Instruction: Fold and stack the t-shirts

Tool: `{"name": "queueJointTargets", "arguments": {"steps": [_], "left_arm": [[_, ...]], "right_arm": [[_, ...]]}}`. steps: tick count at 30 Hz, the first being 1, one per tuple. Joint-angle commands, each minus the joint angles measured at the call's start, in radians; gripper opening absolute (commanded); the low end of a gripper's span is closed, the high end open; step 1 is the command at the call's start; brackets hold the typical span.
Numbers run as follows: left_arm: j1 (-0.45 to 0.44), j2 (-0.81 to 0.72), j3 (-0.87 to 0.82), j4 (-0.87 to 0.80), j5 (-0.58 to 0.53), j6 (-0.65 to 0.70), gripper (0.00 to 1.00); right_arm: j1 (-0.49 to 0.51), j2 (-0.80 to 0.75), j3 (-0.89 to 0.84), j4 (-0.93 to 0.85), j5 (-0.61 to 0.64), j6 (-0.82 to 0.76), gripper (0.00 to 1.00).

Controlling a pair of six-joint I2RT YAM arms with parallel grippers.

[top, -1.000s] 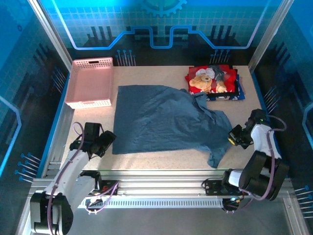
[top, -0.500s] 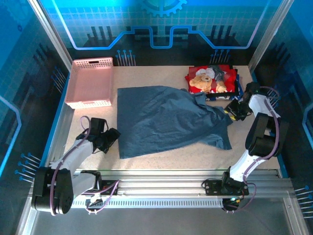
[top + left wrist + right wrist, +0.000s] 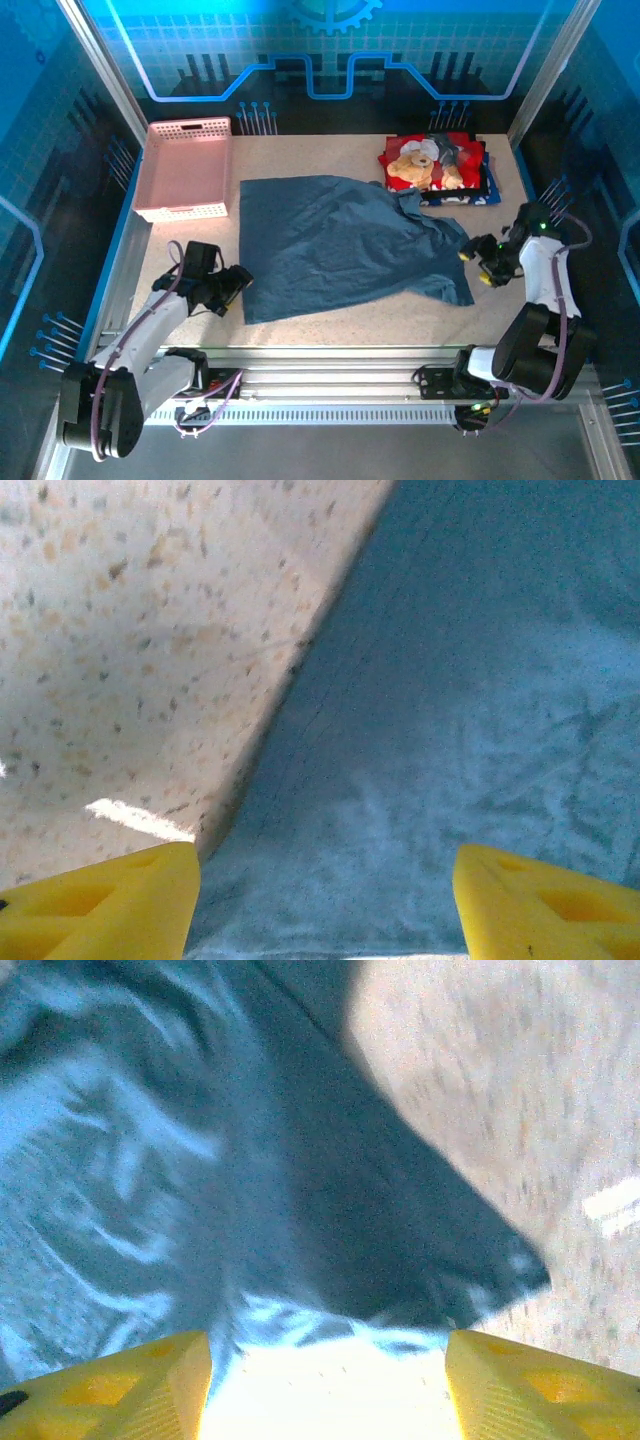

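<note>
The large slate-blue t-shirt [image 3: 340,245] lies spread and rumpled in the middle of the table. My left gripper [image 3: 240,285] is open at the shirt's lower left corner. Its yellow fingers [image 3: 100,905] stand wide apart with the cloth's corner [image 3: 400,810] between them. My right gripper [image 3: 478,262] is open at the shirt's right edge; its fingertips [image 3: 540,1385] straddle the dark cloth edge [image 3: 400,1260]. A folded stack [image 3: 437,168], the red teddy-bear shirt over dark ones, sits at the back right.
The pink lattice basket [image 3: 185,168] stands at the back left, close to the shirt's upper left corner. Bare speckled table [image 3: 350,320] runs along the front, between the shirt and the metal rails.
The right gripper came from beside the folded stack toward me, down to the shirt's right edge. The left gripper moved right onto the lower left corner. The lower right sleeve was drawn in earlier.
</note>
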Motion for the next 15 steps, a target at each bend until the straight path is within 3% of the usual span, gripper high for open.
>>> {"name": "queueJointTargets", "arguments": {"steps": [1,7,12,15], "left_arm": [[-0.029,0.053,0.016,-0.090,0.049,0.004,0.65],[-0.137,0.173,0.032,-0.105,0.088,-0.006,0.56],[-0.191,0.205,-0.013,0.022,0.097,-0.084,0.52],[-0.199,0.286,-0.040,0.162,0.098,-0.131,0.38]], "right_arm": [[-0.026,0.003,-0.078,-0.039,-0.026,0.042,0.64],[-0.068,0.026,-0.105,-0.032,0.017,0.036,0.64],[-0.155,0.046,-0.163,-0.023,-0.013,0.030,0.63],[-0.163,0.049,-0.151,-0.034,-0.012,0.033,0.61]]}}
